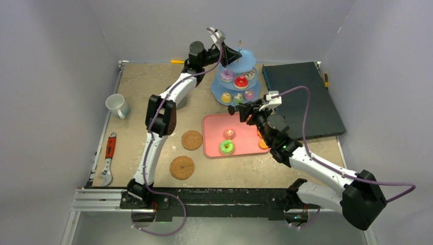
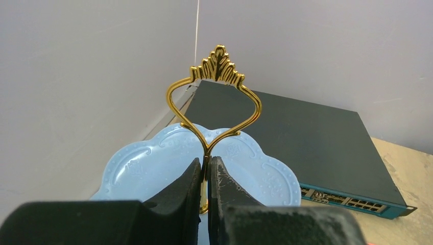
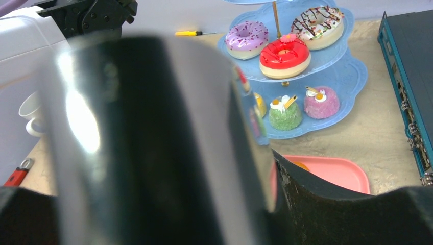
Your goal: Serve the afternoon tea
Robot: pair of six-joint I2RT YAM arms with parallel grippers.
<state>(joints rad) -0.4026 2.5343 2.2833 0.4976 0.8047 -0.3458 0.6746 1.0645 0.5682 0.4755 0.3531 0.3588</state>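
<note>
The blue three-tier stand (image 1: 240, 76) stands at the back of the table, with several doughnuts and cupcakes on its two lower tiers (image 3: 284, 53). My left gripper (image 2: 206, 166) is shut on the thin gold stem of the stand's handle (image 2: 217, 71), just above the bare top plate (image 2: 143, 168). My right gripper (image 1: 244, 108) hovers over the pink tray's (image 1: 214, 122) far edge, part open, and a dark shiny thing fills its wrist view. A green doughnut (image 1: 226, 147), a pink one (image 1: 229, 133) and an orange one (image 1: 263, 144) lie on the tray. Two woven coasters (image 1: 192, 140) (image 1: 182, 167) lie left of it. The white mug (image 1: 116, 105) sits far left.
A dark flat box (image 1: 301, 97) lies right of the stand. A red-handled wrench (image 1: 108, 153) lies at the left edge. A yellow screwdriver (image 1: 177, 62) lies by the back wall. Something grey (image 1: 179, 101) shows behind my left arm. Walls enclose the table on three sides.
</note>
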